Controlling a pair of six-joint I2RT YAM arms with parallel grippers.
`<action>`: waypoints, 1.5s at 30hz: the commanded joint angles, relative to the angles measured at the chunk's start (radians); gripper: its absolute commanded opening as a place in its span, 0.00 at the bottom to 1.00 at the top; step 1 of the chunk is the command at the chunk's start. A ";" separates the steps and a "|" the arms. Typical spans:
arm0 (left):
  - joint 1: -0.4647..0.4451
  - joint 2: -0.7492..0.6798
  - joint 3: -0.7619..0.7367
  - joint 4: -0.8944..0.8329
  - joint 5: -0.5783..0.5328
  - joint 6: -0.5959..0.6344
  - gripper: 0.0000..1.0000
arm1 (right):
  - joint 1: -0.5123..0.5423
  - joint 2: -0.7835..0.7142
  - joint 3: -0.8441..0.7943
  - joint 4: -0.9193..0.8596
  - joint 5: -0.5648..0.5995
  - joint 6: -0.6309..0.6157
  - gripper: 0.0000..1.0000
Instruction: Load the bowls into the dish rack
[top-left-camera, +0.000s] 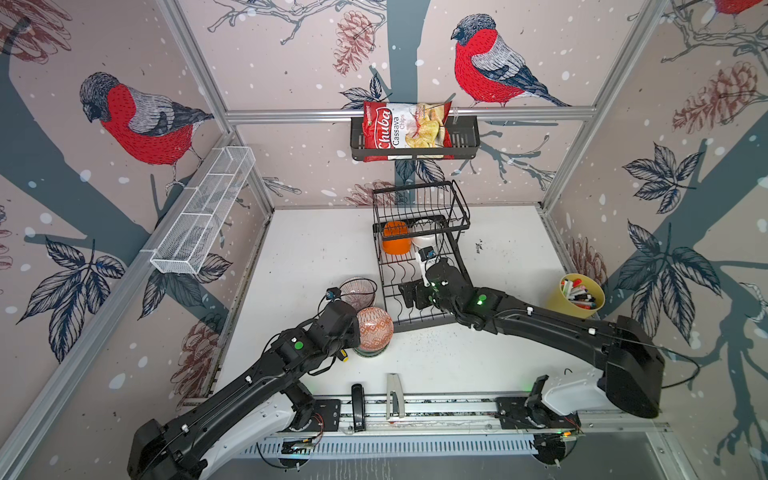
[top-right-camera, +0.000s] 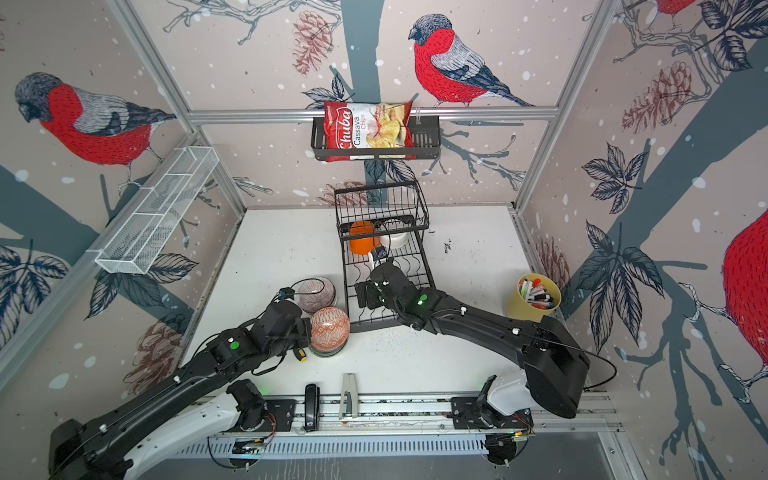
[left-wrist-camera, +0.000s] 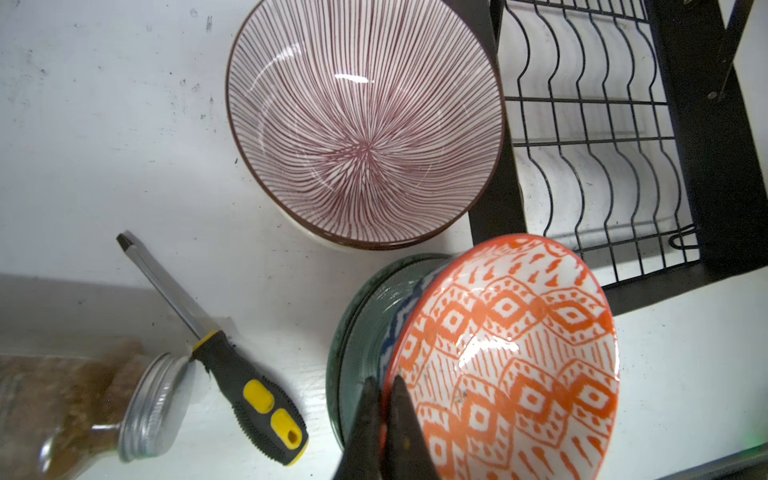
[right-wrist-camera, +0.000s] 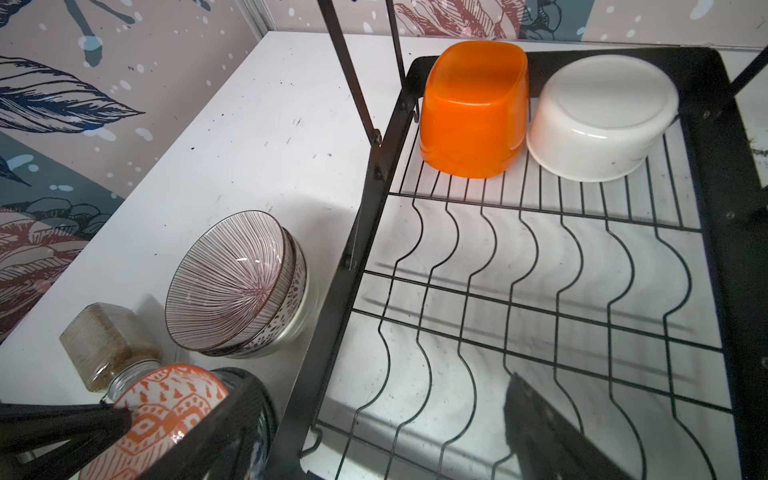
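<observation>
Arms reach in from the near edge of the desk. The right arm stretches leftward to the dish rack at centre, its right gripper spread wide and empty over the lower tray's near end. The left arm angles toward the rack's near left corner. The left gripper is clamped on the rim of an orange-patterned bowl, tilted on edge over a dark green stack. A striped bowl sits just left of the rack. An upturned orange bowl and a white bowl lie at the tray's far end.
</observation>
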 joint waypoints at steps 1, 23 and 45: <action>0.000 -0.015 0.018 0.064 0.000 0.013 0.00 | 0.009 0.006 0.024 -0.037 -0.053 -0.019 0.91; 0.000 0.045 0.076 0.154 0.018 0.070 0.00 | 0.094 0.059 0.108 -0.174 -0.137 -0.046 0.64; 0.000 0.125 0.100 0.215 0.010 0.083 0.00 | 0.095 0.150 0.147 -0.193 -0.024 -0.025 0.16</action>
